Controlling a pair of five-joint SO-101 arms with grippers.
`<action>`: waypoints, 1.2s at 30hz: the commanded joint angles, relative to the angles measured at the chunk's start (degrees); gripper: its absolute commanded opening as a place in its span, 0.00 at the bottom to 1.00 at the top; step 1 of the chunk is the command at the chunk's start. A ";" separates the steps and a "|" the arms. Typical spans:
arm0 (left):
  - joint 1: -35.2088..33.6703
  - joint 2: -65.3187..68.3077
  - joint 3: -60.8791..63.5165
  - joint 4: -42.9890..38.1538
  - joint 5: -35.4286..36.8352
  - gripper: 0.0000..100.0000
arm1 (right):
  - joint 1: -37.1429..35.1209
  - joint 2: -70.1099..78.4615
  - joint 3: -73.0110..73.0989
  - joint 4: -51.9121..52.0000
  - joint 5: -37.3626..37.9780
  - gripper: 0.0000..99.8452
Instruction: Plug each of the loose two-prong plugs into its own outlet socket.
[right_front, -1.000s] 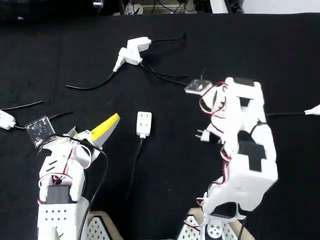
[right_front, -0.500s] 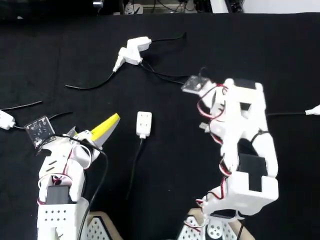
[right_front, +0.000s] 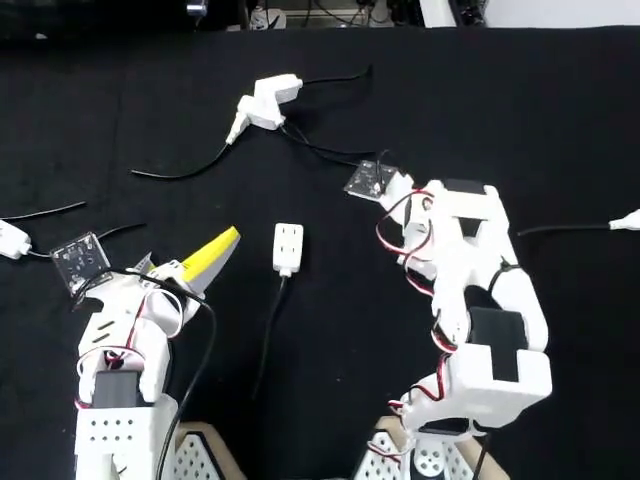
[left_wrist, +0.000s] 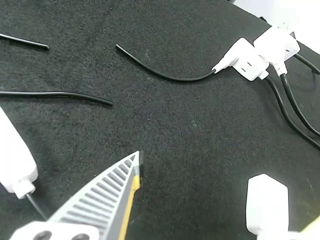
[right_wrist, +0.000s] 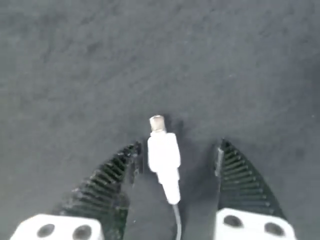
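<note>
The right gripper (right_wrist: 178, 146) is open, with 1 finger on either side of a white two-prong plug (right_wrist: 163, 157). The plug lies on the black surface (right_wrist: 250, 60), closer to 1 finger than to the other. The left gripper (right_front: 222, 244) hangs low at the surface's front left; it is open. Near it lies a white outlet socket (right_front: 288, 245), slots facing up. Farther back, 2 white connectors (right_front: 265, 103) touch each other.
</note>
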 joint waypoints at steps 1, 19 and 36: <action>0.31 -0.62 0.84 0.18 -0.18 0.54 | 2.37 -2.15 -0.31 -1.05 0.70 0.23; 0.31 -0.53 0.84 0.18 -0.18 0.54 | 2.55 2.86 -2.07 1.93 0.70 0.12; 0.31 -0.53 0.84 0.18 -0.18 0.54 | -15.65 -3.12 -4.79 10.99 -7.30 0.01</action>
